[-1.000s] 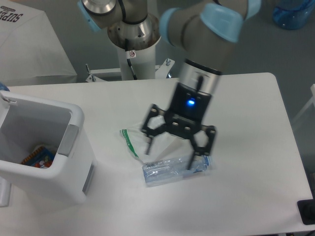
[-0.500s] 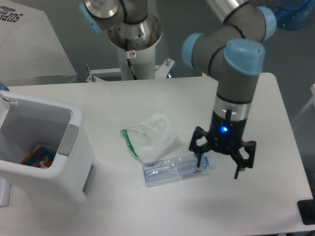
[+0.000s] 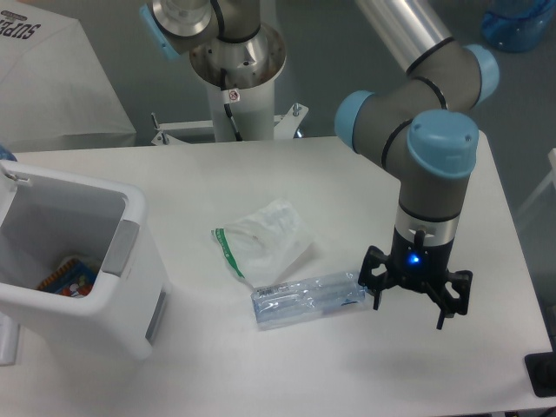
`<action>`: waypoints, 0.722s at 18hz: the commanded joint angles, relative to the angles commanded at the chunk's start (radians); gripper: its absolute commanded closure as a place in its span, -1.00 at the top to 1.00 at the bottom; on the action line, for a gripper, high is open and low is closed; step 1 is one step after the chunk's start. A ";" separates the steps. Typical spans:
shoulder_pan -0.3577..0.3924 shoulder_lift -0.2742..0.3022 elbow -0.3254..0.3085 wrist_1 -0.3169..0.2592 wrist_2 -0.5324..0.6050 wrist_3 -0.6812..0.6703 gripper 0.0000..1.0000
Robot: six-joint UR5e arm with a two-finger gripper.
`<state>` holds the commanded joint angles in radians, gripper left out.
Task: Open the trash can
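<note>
The white boxy trash can (image 3: 130, 321) stands at the table's left edge. Its top is open and I see inside, where a colourful item (image 3: 68, 276) lies at the bottom. A grey tab (image 3: 124, 248) sits on its right rim. The lid is not seen closed over it. My gripper (image 3: 411, 313) is open and empty, pointing down over the table's right part, far from the can and just right of the clear plastic bottle (image 3: 308, 299).
A translucent plastic bag with a green strip (image 3: 261, 239) lies mid-table, just above the lying bottle. The arm's base (image 3: 234, 78) stands behind the table. A white box (image 3: 52, 78) is at back left and a blue jug (image 3: 519, 22) at back right.
The gripper has swung from above the bag and bottle to the right, past the bottle's end, and lower toward the front right. The bottle, bag and trash can stay put.
</note>
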<state>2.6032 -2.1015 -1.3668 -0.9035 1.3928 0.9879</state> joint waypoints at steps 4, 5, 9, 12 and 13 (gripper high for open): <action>-0.008 -0.011 0.000 -0.002 0.002 -0.002 1.00; -0.006 -0.014 0.003 -0.003 0.002 0.000 1.00; -0.005 -0.014 0.009 -0.029 0.034 0.116 1.00; -0.006 -0.015 0.005 -0.052 0.072 0.208 1.00; -0.006 -0.017 0.003 -0.052 0.090 0.244 1.00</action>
<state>2.5970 -2.1184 -1.3637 -0.9557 1.4832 1.2314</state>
